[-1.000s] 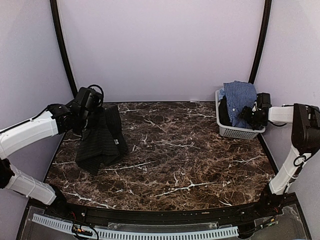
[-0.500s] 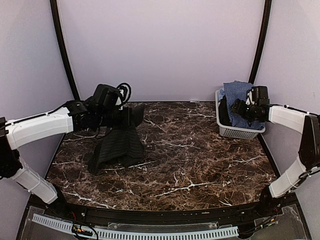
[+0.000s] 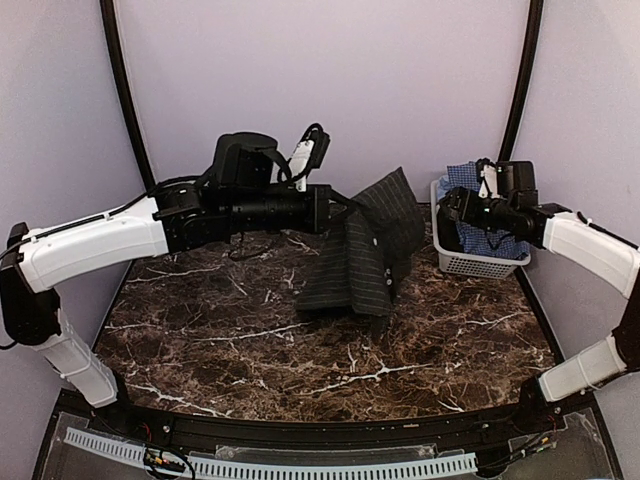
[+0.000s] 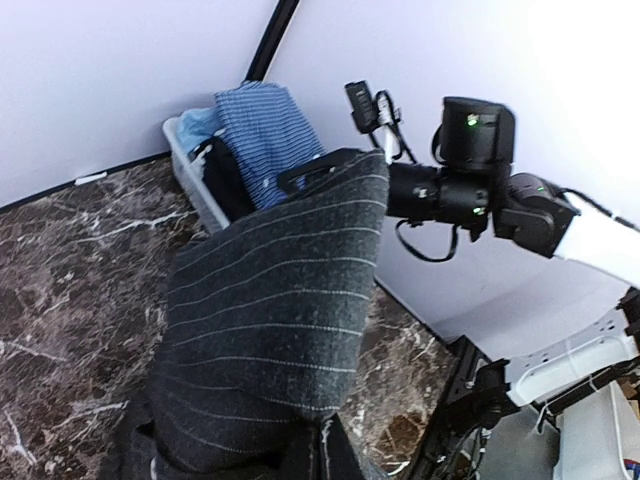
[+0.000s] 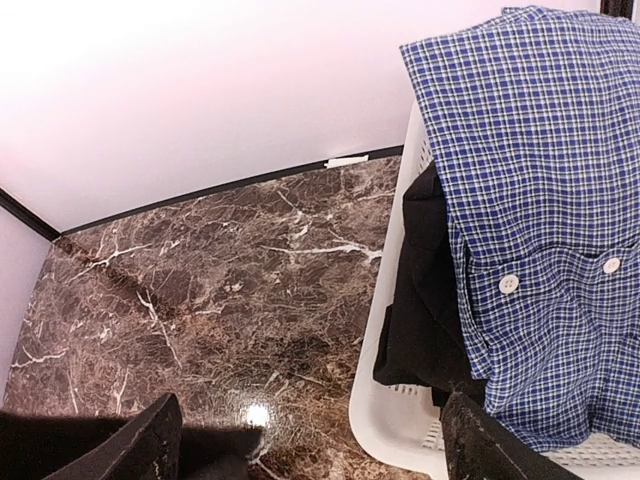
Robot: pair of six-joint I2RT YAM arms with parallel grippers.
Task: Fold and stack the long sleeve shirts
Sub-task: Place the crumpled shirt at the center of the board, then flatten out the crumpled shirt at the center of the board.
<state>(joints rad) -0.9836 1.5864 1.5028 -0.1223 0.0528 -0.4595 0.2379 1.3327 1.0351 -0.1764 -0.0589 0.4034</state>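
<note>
the jaws of your left gripper (image 3: 338, 206) are buried in the black pinstriped shirt (image 4: 270, 300). the blue check shirt (image 5: 540, 200) runs off the right wrist view's right edge and overlies a dark cloth (image 5: 425, 300) in the basket (image 5: 385, 405); what that cloth is, you can't tell.

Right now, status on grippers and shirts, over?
Left gripper shut on black shirt, hanging over table. Right gripper open beside basket; checked shirt draped over its rim. No obstruction seen.

Dark marble table (image 3: 300, 350) (basket (image 3: 470, 263) far right)
</note>
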